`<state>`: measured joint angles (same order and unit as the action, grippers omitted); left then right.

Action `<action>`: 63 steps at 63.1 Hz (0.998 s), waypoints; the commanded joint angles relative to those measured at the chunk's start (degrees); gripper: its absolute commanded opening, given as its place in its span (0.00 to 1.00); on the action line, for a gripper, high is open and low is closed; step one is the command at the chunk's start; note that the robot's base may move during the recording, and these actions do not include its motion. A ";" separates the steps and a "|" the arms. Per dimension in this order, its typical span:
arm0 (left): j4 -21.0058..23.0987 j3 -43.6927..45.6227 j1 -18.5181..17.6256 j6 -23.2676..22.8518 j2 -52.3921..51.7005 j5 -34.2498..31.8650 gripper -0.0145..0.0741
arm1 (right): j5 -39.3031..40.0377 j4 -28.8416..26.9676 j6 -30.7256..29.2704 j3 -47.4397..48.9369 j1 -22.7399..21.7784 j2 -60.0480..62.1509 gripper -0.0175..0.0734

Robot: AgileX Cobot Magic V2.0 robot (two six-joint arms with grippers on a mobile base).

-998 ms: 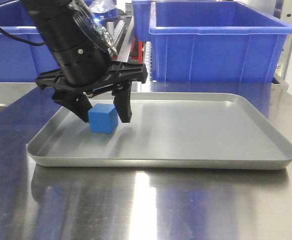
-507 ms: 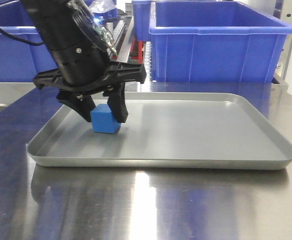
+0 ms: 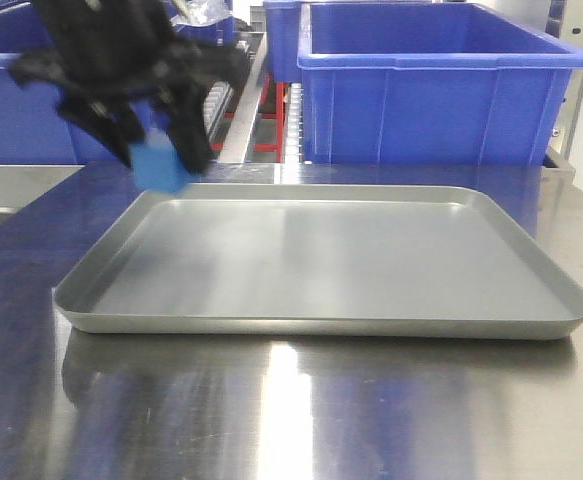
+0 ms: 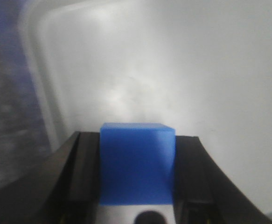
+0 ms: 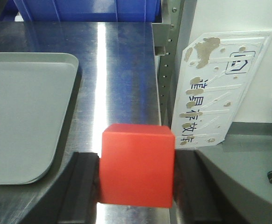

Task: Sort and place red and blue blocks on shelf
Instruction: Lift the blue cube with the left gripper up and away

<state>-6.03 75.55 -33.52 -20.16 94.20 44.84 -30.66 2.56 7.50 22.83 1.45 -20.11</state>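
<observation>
The blue block [image 3: 159, 168] hangs in the air over the back left corner of the grey tray [image 3: 371, 300]. My left gripper [image 3: 161, 162] is shut on it and looks blurred. From the left wrist, the blue block [image 4: 137, 163] sits squarely between the black fingers [image 4: 82, 177], with the tray floor [image 4: 173, 70] below. My right gripper [image 5: 136, 158] is shut on the red block [image 5: 136, 165] above the steel tabletop [image 5: 117, 70], right of the tray corner [image 5: 28, 116]. The shelf's roller track [image 3: 243, 75] shows behind the left arm.
Big dark-blue bins [image 3: 431, 85] stand behind the tray, another at far left [image 3: 11, 110]. A perforated steel upright [image 5: 166, 79] rises at the tabletop's right edge, with a white labelled panel [image 5: 219, 88] beyond it.
My left gripper closed on the blue block in the tray, then lifted it up and to the left, clear of the tray floor.
</observation>
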 commanded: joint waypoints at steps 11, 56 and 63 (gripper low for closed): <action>-1.03 0.45 4.64 -0.43 -11.53 0.06 0.31 | 4.56 0.72 -0.10 1.68 -0.27 -0.30 0.26; -0.71 -31.96 20.97 -0.43 -47.79 -7.78 0.30 | 4.56 0.72 -0.10 1.68 -0.27 -0.30 0.26; -0.68 -36.17 22.60 -0.43 -53.05 -8.73 0.30 | 4.56 0.72 -0.10 1.68 -0.27 -0.30 0.26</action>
<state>-6.54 40.28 -11.89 -20.16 44.77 40.87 -30.66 2.56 7.50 22.83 1.45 -20.11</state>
